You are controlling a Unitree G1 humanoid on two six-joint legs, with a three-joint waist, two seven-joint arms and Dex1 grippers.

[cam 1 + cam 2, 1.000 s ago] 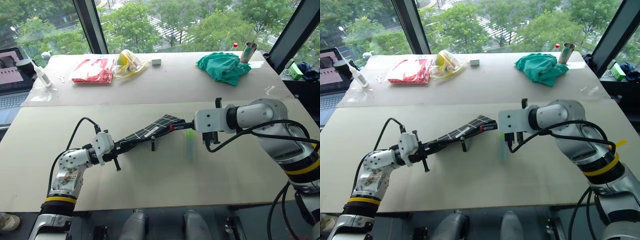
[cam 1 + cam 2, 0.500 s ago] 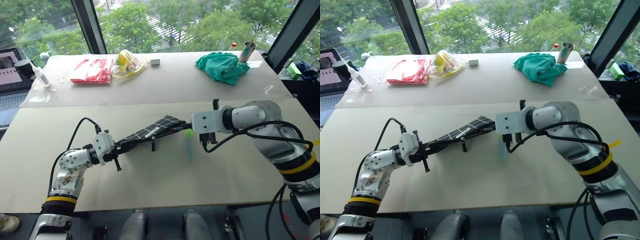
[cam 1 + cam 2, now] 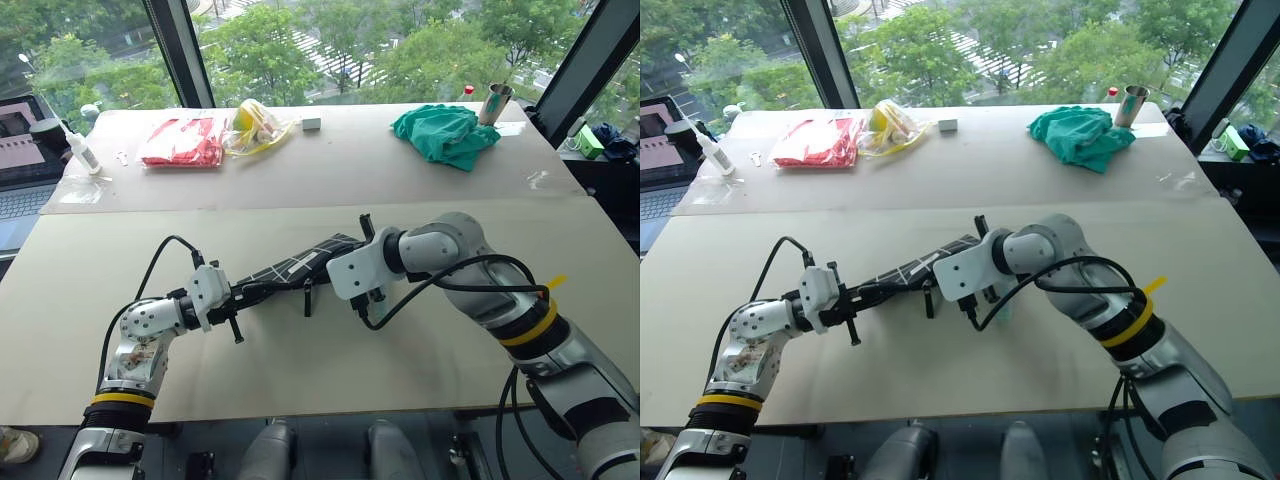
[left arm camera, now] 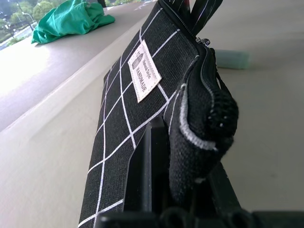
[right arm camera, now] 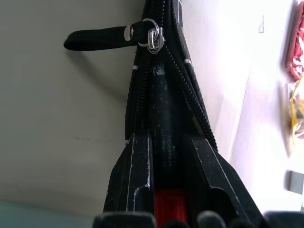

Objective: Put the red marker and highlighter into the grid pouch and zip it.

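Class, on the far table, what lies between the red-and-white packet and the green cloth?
In the head views, a yellow bag sits beside the red-and-white packet, then a small white block; onward to the green cloth the tabletop is bare.

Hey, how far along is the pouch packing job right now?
Done: nothing fully packed yet. In hand: the left gripper holds the grid pouch up, while the right gripper holds the red marker in its open mouth. Left: the highlighter lies on the table, and the zipper is unzipped.
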